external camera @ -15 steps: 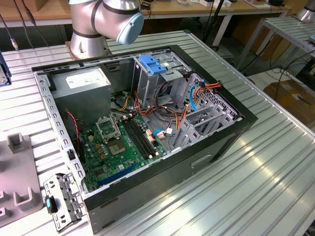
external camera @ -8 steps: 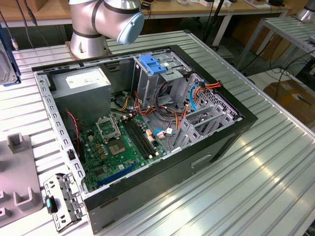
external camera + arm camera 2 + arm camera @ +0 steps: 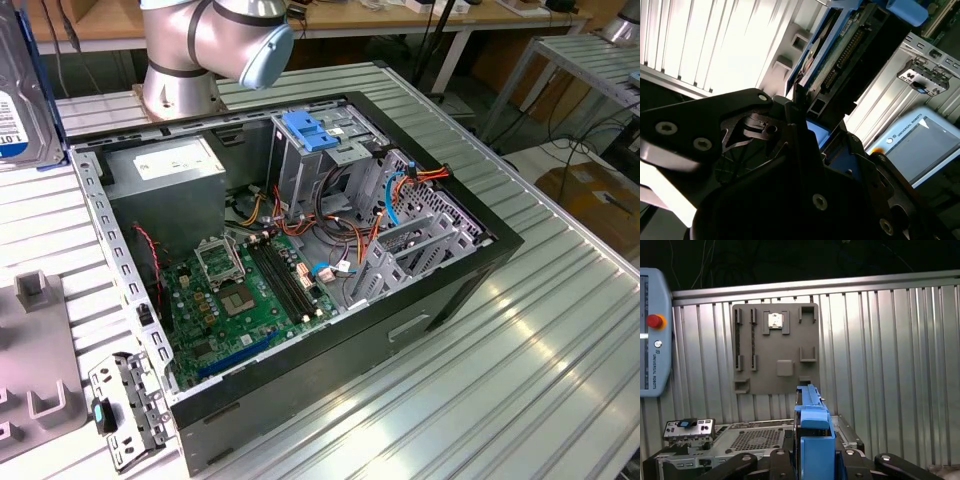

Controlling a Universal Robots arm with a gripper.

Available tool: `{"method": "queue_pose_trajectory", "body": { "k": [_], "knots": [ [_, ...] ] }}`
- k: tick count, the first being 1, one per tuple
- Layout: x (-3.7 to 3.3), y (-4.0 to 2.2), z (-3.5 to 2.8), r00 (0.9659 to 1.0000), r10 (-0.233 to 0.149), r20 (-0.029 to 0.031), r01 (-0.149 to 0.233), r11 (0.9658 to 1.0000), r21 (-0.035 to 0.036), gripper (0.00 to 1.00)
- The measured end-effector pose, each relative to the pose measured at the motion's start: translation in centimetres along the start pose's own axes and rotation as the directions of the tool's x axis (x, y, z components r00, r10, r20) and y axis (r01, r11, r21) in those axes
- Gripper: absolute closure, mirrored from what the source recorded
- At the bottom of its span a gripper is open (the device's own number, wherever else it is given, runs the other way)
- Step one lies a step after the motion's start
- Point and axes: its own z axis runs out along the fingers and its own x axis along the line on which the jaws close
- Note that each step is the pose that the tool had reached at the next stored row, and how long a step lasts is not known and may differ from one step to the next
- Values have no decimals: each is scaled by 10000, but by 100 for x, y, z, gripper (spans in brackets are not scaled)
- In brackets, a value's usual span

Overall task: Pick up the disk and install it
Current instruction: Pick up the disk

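The disk point(image 3: 812, 432) is seen edge-on in the first wrist view, its blue side rail facing the camera. My gripper point(image 3: 813, 460) is shut on it, with a dark finger pressed against each flat face. In the second wrist view the disk point(image 3: 850, 55) shows its connector edge and circuit side, rising out of the gripper point(image 3: 812, 125). At the exterior view's far left edge, part of the disk point(image 3: 15, 90) hangs in the air with its white-and-blue label showing. It is well above the table and to the left of the open computer case point(image 3: 440, 290).
Inside the case are a metal drive cage with a blue tab point(image 3: 310, 130), a grey power-supply box point(image 3: 170, 165) and a green motherboard point(image 3: 250, 290). A grey fixture plate point(image 3: 775, 347) and a loose metal bracket point(image 3: 125, 405) lie on the ribbed table. A pendant point(image 3: 652, 330) is nearby.
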Motion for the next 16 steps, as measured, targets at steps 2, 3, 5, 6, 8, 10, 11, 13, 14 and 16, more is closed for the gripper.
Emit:
{"method": "queue_pose_trajectory", "body": {
  "k": [2,3,5,6,8,10,11,13,14,16],
  "knots": [
    [-4,-53,1,10000,0,0,0,10000,-5,64],
    [-5,-78,1,10000,0,-1,0,10000,-8,64],
    [-9,-140,3,10000,1,-2,-1,10000,-17,64],
    [-10,-157,3,10000,0,-2,0,10000,-17,64],
    [23,-187,10,10000,2,-2,-2,10000,-19,64],
    [89,-205,22,10000,1,-1,-1,10000,-18,64],
    [130,-215,28,10000,1,-1,-1,10000,-17,64],
    [163,-227,34,10000,1,-2,-1,10000,-18,64],
    [176,-246,43,10000,1,-1,-1,10000,-17,64],
    [178,-300,48,10000,0,-3,0,10000,-20,64]
  ]
}}
